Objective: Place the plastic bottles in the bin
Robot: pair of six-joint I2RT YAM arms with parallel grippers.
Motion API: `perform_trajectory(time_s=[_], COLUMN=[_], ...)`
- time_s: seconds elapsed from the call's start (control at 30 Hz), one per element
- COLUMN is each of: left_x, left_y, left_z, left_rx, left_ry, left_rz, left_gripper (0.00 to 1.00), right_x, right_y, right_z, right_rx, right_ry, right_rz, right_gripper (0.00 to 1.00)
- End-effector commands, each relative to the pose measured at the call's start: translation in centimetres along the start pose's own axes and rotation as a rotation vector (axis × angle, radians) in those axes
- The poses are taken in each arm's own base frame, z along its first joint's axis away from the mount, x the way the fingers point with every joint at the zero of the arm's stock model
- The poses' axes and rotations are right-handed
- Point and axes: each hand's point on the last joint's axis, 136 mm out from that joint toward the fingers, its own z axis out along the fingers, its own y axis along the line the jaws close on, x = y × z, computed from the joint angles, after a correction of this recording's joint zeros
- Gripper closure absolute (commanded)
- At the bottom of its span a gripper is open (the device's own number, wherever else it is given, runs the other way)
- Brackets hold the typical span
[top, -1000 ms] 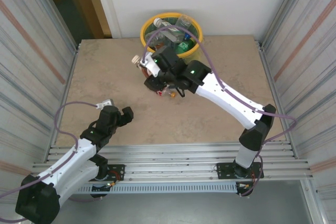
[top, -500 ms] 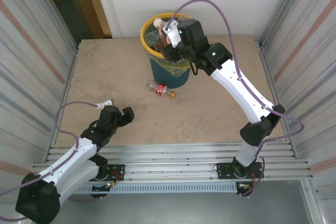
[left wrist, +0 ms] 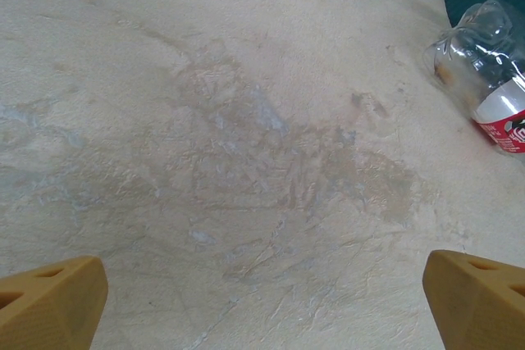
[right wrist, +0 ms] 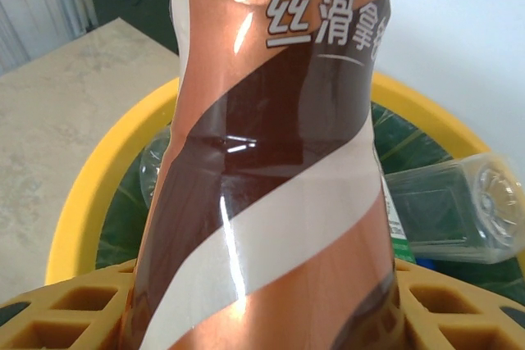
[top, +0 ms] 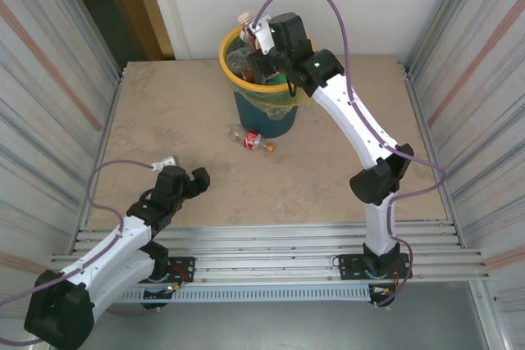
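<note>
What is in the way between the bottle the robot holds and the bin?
Nothing I can see. The right gripper holds the brown bottle above the open top of the bin. Inside, the other bottles lie lower down.

Right gripper (top: 261, 38), clamped on brown-labelled bottle (right wrist: 271, 161): relocated from the air just in front of the bin (top: 227, 67) to above its rim.

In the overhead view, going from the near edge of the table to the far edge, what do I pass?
Left gripper → clear red-labelled bottle → bin. The right gripper, holding a brown bottle, overlaps the bin, so I leave it out.
</note>
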Motion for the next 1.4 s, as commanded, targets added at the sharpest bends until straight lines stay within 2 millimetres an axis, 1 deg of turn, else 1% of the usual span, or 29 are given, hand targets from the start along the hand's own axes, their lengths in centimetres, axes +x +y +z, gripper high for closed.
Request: perform_trajectory(time_s=[0.0,0.17,0.37,0.43,0.53,0.63,0.77,0.9,0.97,1.07,1.17,1.23,1.37], left_x=[-0.2,-0.1,-0.1,-0.1,0.0,-0.1,0.0,-0.1,-0.1,-0.2,-0.2,-0.3,-0.2], left_y=[0.1,0.2,0.2,0.1,0.2,0.2,0.1,0.0,0.0,0.0,-0.1,-0.2,-0.2], left_z=[0.1,0.2,0.2,0.2,0.2,0.3,0.3,0.3,0.4,0.4,0.4,0.4,0.4], left_rx=[0.000,-0.003,-0.003,-0.003,-0.004,-0.005,-0.005,-0.004,-0.005,-0.005,-0.003,-0.002,-0.002], left_ry=[-0.009,-0.008,-0.006,-0.006,-0.005,-0.006,-0.003,-0.003,-0.002,-0.002,0.000,-0.002,0.000], left_rz=[-0.016,-0.014,-0.015,-0.013,-0.014,-0.012,-0.009,-0.008,-0.006,-0.004,-0.002,-0.003,-0.003], left_gripper=[0.01,0.01,0.01,0.01,0.01,0.01,0.01,0.01,0.01,0.01,0.01,0.01,0.01], right_x=[0.3,1.5,2.9,3.1,3.3,3.1,2.6,2.3,2.1,1.7,1.6,1.6,2.2], right_y=[-0.7,-0.8,-0.9,-1.0,-1.0,-1.1,-1.1,-1.1,-1.1,-1.1,-0.9,-0.9,-0.7], right_z=[0.5,1.6,2.2,2.3,2.3,1.9,1.5,1.2,1.0,0.5,0.2,0.2,0.3], right_rx=[0.027,0.039,0.059,0.065,0.068,0.067,0.067,0.071,0.071,0.069,0.066,0.066,0.063], right_ry=[0.021,0.065,0.113,0.123,0.131,0.124,0.110,0.102,0.096,0.084,0.080,0.082,0.092], right_rz=[-0.025,-0.034,-0.044,-0.044,-0.042,-0.038,-0.034,-0.031,-0.027,-0.019,-0.012,-0.008,-0.001], right_gripper=[0.64,0.62,0.57,0.52,0.40,0.33,0.26,0.26,0.29,0.35,0.44,0.49,0.56])
